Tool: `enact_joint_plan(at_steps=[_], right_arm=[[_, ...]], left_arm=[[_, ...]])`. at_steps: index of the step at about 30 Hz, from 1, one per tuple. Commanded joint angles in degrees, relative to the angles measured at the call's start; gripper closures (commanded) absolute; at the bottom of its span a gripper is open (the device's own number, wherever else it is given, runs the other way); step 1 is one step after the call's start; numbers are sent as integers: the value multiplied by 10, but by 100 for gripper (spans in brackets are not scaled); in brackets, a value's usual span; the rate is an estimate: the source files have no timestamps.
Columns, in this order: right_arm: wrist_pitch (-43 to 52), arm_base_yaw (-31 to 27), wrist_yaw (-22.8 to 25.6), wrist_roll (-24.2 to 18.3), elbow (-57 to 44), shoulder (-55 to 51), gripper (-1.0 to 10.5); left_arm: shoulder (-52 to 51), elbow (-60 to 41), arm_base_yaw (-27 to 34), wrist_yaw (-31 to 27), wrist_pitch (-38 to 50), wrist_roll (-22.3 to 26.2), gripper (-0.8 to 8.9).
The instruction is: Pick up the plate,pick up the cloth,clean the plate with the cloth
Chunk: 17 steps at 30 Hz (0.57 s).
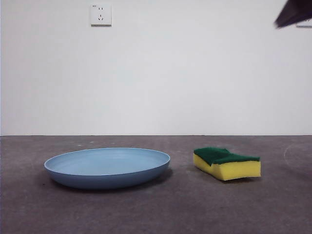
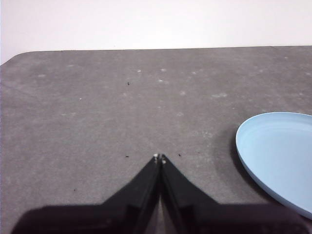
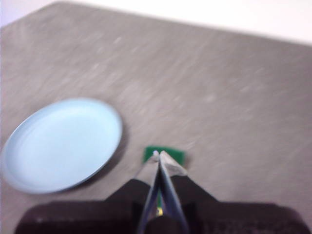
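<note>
The light-blue plate lies flat on the grey table, left of centre. It also shows in the left wrist view and the right wrist view. The cloth, a yellow sponge with a green top, lies to the plate's right, apart from it. My right gripper is shut and empty, high above the sponge, which its jaws partly hide. Its dark tip shows at the front view's top right corner. My left gripper is shut and empty, above bare table beside the plate.
A white wall with a socket stands behind the table. The table's far edge shows in the left wrist view. A faint round mark lies on the table at the far right.
</note>
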Motion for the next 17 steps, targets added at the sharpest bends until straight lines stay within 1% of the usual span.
enact_joint_plan(at_steps=[1,3,7,10,13,15,17], right_arm=[[-3,-43,0,-7,-6,-39,945],[-3,-80,-5,-7,-17,-72,945],[4,-168,-61,-9,-59,-139,945],[18,-219,-97,-9,-101,-181,945],[66,-253,-122,-9,-161,-224,945],[103,-262,-132,-9,-201,-246,946],[136,-266,-132,-7,-237,-266,945]], left_arm=[[-2,-8,2,-1,1,-4,817],[-2,-8,2,-1,1,-4,817],[-2,-8,2,-1,1,-4,817],[-2,-8,2,-1,1,-4,817],[-2,-8,2,-1,1,-4,817],[-2,-8,2,-1,1,-4,817],[-2,-8,2,-1,1,-4,817]])
